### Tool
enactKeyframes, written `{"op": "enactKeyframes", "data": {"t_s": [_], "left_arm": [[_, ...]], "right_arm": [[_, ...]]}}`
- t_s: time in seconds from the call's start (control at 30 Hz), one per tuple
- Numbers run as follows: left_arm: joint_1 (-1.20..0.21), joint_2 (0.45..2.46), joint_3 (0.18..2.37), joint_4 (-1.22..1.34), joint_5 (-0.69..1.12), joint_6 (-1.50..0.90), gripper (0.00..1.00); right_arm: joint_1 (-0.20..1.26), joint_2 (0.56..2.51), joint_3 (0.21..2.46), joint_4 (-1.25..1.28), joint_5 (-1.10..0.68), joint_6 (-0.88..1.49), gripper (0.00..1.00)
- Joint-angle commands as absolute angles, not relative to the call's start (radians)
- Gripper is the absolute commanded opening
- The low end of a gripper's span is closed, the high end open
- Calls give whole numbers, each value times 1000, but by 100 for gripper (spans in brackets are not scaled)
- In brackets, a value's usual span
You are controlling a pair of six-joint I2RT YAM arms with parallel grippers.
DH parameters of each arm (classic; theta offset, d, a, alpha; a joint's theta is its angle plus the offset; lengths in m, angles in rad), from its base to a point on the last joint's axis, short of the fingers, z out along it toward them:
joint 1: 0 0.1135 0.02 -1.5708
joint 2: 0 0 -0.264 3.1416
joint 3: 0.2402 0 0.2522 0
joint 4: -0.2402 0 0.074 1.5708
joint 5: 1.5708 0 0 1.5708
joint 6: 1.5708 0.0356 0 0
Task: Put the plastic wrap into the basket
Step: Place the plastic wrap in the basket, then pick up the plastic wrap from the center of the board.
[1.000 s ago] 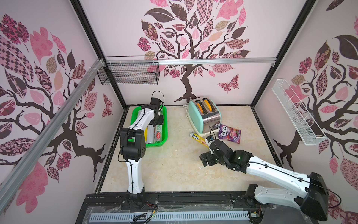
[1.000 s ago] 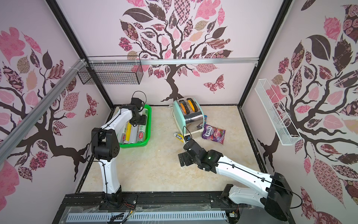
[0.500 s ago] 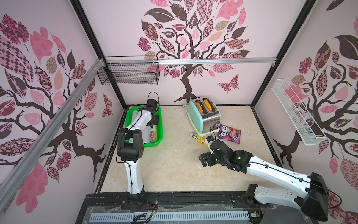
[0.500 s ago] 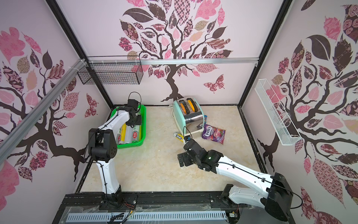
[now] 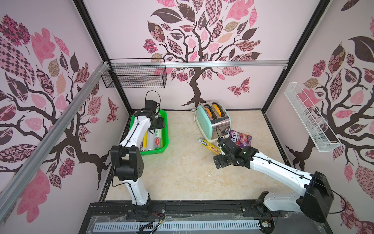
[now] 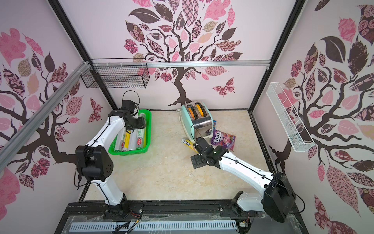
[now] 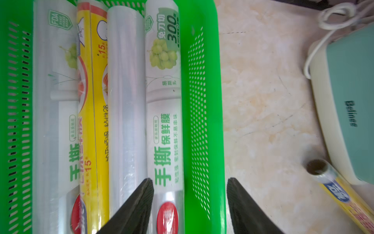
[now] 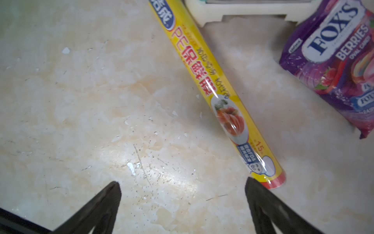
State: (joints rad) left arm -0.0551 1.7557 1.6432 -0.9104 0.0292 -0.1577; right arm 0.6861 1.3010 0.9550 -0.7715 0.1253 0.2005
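Left wrist view: green basket [image 7: 202, 121] at the worktop's [image 7: 263, 101] ten o'clock holds four plastic wrap rolls [image 7: 125, 81]; left jaws, half apart and empty, straddle its three-o'clock wall. One yellow roll [image 8: 212, 87] lies at the toaster's [image 8: 242, 12] six o'clock, candy bag [image 8: 334, 60] at its three; right jaws wide, empty.

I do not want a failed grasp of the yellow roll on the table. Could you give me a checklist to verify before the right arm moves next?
1. Right gripper open and empty: ok.
2. Yellow roll between its jaws: not ok, only the roll's end lies beside one finger.
3. Roll apart from candy bag: ok.
4. Roll free of toaster: cannot tell.
5. Left gripper open, holding nothing, over basket: ok.
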Motion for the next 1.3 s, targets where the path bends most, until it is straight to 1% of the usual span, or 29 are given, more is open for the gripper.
{"op": "enactKeyframes", "data": {"t_s": [0.0,0.13,0.3,0.43,0.53,0.63,0.83,1.0,1.13,1.2,1.27], "left_arm": [[-21,1647,1586,-956,124,-101,65],[42,1543,1531,-1043,273,-13,70],[183,1435,1480,-1168,441,60,77],[280,1366,1453,-1209,475,82,88],[294,1356,1475,-1292,452,143,93],[295,1349,1460,-1330,423,174,95],[297,1354,1457,-1316,440,172,95],[296,1355,1475,-1290,414,134,95],[296,1325,1468,-1255,435,120,95],[296,1325,1480,-1262,445,118,94],[296,1326,1488,-1273,448,120,95]], "right_arm": [[588,1342,980,-767,41,152,97],[508,1424,995,-704,17,83,97],[507,1542,1056,-710,110,-9,99],[506,1632,1101,-703,102,-27,99],[507,1680,1120,-699,29,-49,98],[509,1735,1160,-759,-88,-57,94],[572,1741,1134,-758,-164,-42,89],[664,1770,1142,-792,-154,-16,81],[754,1816,1144,-794,-85,4,76],[779,1840,1150,-806,-61,24,73],[788,1858,1150,-796,-65,44,69]]}}
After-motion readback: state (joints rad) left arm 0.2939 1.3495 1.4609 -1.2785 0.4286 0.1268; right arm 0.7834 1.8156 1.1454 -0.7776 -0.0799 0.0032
